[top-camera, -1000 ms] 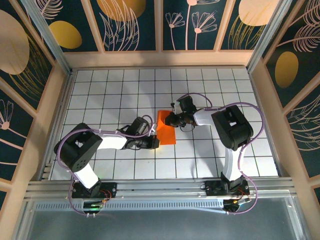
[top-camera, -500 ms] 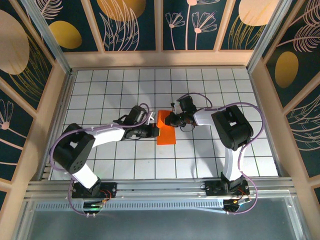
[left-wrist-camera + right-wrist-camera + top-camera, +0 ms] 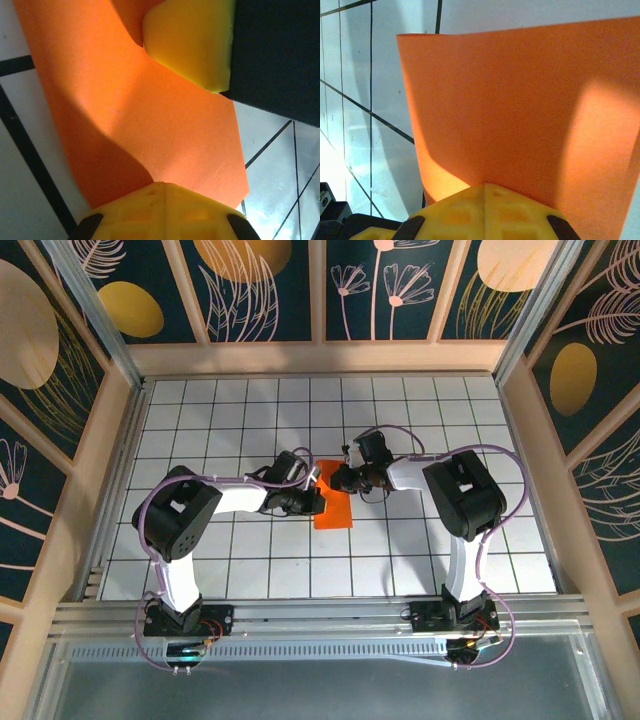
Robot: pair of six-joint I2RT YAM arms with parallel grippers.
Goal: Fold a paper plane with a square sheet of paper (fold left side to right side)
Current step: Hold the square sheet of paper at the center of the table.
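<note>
Paper (image 3: 336,514), bright orange and matte, lies flat on the white gridded table (image 3: 230,420) near its middle, as a narrow strip that is longer than it is wide, with its long sides running from near to far. Its near end is bare, with straight cut edges and square corners lying close to the black grid lines. Whether the strip is one layer or folded double cannot be told. Partway up its left side sits the left gripper (image 3: 318,503), reaching in from the left with its fingers closed together. In the left wrist view the joined yellow fingertips (image 3: 164,205) rest on the orange surface rather than clamp around an edge, and a soft shadow curves across the sheet ahead of them. At the far end sits the right gripper (image 3: 338,480), coming from the right, also closed, its tips pressed onto the paper. One of its yellow pads (image 3: 192,42) shows at the top of the left wrist view, touching the sheet. In the right wrist view the paper (image 3: 520,110) spreads out smooth beyond the closed fingertips (image 3: 485,207), ending in a straight far edge, with a brighter lit patch on the right.
</note>
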